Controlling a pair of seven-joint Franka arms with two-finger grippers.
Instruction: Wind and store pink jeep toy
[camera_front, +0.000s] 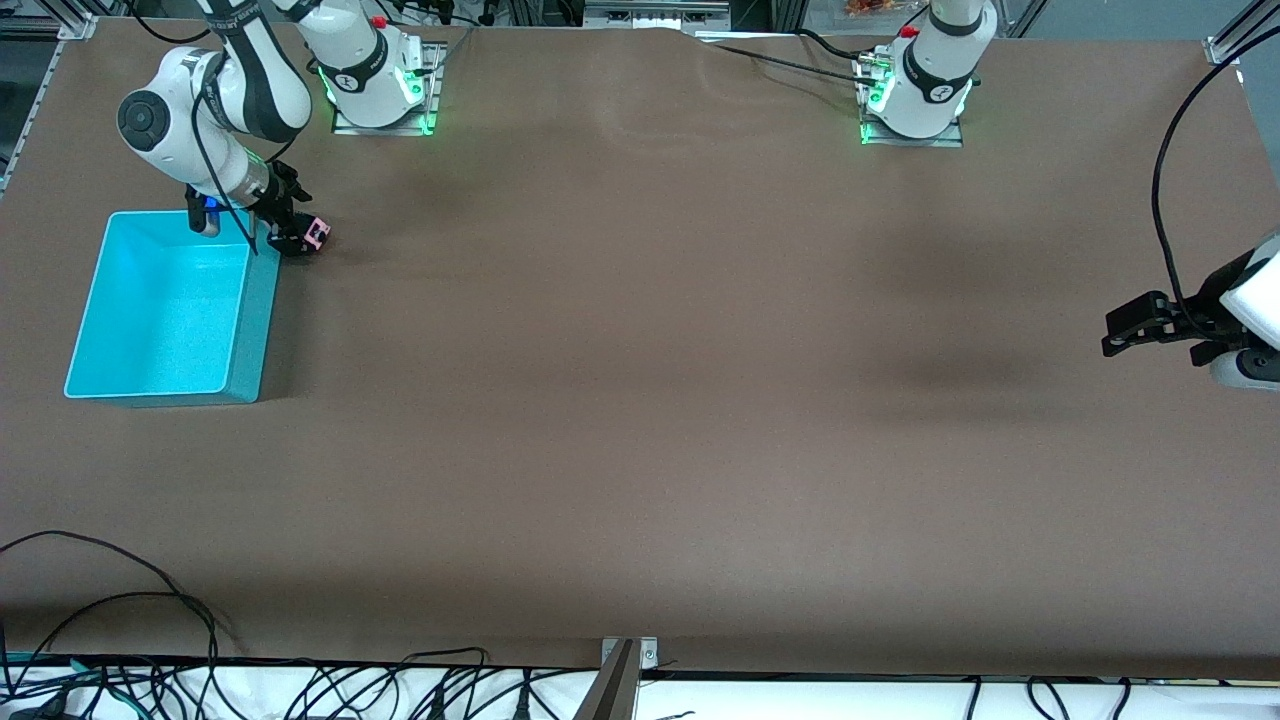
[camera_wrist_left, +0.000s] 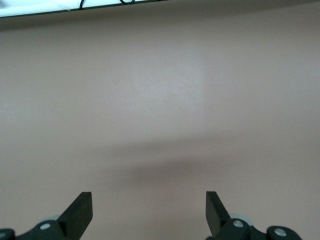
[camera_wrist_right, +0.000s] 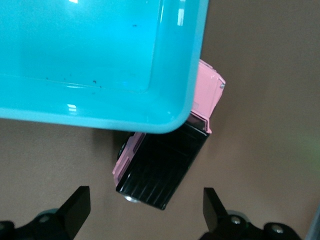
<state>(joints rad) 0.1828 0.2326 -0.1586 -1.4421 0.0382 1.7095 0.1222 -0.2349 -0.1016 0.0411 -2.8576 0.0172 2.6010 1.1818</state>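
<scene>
The pink jeep toy (camera_front: 316, 234) stands on the brown table beside the corner of the turquoise bin (camera_front: 256, 330) that lies farthest from the front camera. In the right wrist view the jeep (camera_wrist_right: 167, 160) shows its black roof and pale pink hood, and the bin's rim (camera_wrist_right: 192, 75) hides part of it. My right gripper (camera_front: 292, 238) hangs open just over the jeep. Its fingers (camera_wrist_right: 77, 205) stand wide on either side of the roofed end without touching it. My left gripper (camera_front: 1118, 332) waits open over bare table at the left arm's end, nothing between its fingers (camera_wrist_left: 82, 207).
The bin is empty inside. Cables (camera_front: 130, 610) lie along the table edge nearest the front camera. A black cable (camera_front: 1165, 190) loops down to the left arm. Both arm bases stand at the edge farthest from the front camera.
</scene>
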